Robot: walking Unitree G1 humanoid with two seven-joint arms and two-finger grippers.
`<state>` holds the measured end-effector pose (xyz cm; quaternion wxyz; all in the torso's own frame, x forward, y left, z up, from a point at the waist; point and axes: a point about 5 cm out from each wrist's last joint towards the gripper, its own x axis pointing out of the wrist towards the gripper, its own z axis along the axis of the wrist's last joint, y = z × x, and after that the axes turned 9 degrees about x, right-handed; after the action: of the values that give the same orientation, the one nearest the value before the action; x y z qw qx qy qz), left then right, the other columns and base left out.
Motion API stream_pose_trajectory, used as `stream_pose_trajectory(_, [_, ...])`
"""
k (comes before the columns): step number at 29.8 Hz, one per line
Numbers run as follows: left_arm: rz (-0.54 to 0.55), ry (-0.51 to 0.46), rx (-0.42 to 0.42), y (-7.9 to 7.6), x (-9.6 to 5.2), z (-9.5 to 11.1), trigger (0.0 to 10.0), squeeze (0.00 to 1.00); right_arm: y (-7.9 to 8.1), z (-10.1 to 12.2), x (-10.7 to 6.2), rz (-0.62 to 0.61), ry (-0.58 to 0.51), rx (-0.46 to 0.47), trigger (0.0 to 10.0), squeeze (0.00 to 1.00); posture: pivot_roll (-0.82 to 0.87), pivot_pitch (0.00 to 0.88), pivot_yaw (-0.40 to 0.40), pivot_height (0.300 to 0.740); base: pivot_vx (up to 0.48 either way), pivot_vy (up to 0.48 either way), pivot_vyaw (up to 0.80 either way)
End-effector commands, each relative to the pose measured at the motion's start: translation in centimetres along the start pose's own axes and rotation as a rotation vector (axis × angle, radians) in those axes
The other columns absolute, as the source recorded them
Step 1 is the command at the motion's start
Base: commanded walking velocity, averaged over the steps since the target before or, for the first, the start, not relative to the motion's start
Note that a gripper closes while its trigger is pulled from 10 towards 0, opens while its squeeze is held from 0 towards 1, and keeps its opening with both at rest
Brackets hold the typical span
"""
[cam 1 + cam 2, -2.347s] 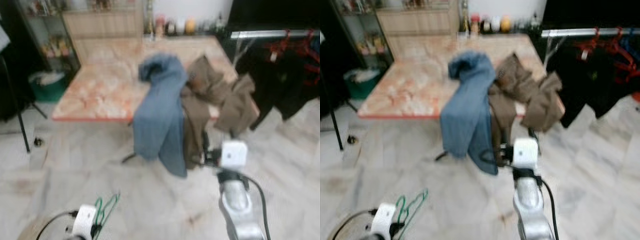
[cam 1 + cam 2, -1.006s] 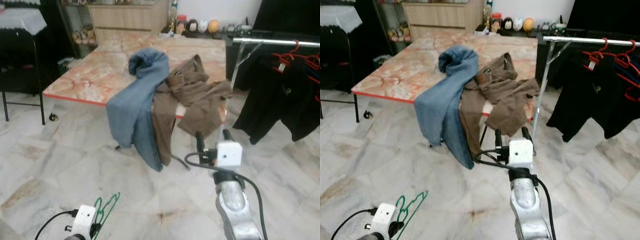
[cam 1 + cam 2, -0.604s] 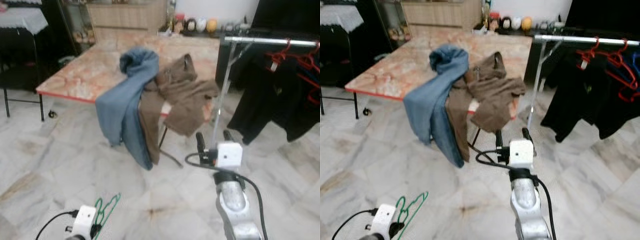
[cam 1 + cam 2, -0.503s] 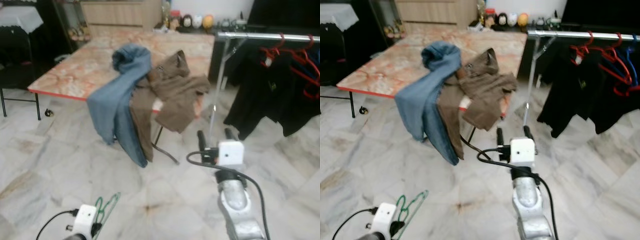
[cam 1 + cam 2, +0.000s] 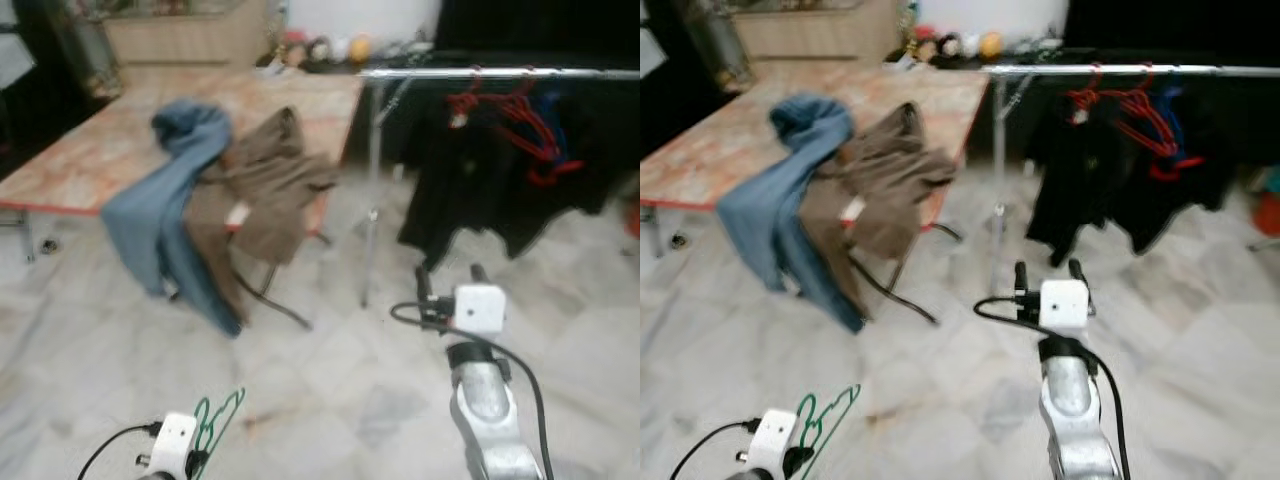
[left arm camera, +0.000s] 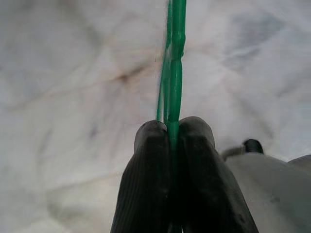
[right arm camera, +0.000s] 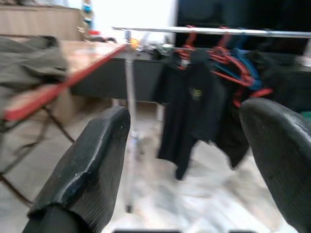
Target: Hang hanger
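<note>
A thin green hanger is clamped in my left gripper, which is shut on it low at the bottom left, over the floor. My right gripper is held out ahead, open and empty, pointing toward the clothes rail. That silver rail runs across the upper right on a thin upright pole. Black garments hang from it on red hangers and a blue one. In the right wrist view the rail and the dark clothes lie straight ahead between the fingers.
A marble-topped table with a red edge stands at the left, with blue jeans and brown clothes draped over its corner. Small items line a counter behind. Pale marble floor lies between me and the rail.
The whole view has swung to the right: the table and draped clothes slid left and the clothes rail came toward the centre. Both grippers keep their hold and opening.
</note>
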<state>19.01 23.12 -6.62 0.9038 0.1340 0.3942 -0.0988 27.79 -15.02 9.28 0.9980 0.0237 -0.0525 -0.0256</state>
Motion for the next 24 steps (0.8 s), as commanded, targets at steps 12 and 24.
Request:
stream_pose_trajectory(12, [-0.008, 0.013, 0.021, -0.01, 0.02, -0.05, 10.0, 0.00, 0.35, 0.24, 0.07, 0.016, -0.018, -0.006, 10.0, 0.00, 0.08, 0.000, 0.050, 0.740, 0.000, -0.308, -0.06])
stream_pose_trajectory(24, [-0.006, -0.017, 0.030, 0.18, 0.16, 0.67, 10.0, 0.00, 0.47, 0.55, 0.13, 0.031, -0.038, -0.011, 10.0, 0.00, 0.08, 0.000, 0.051, 0.740, 0.000, -0.233, 0.00])
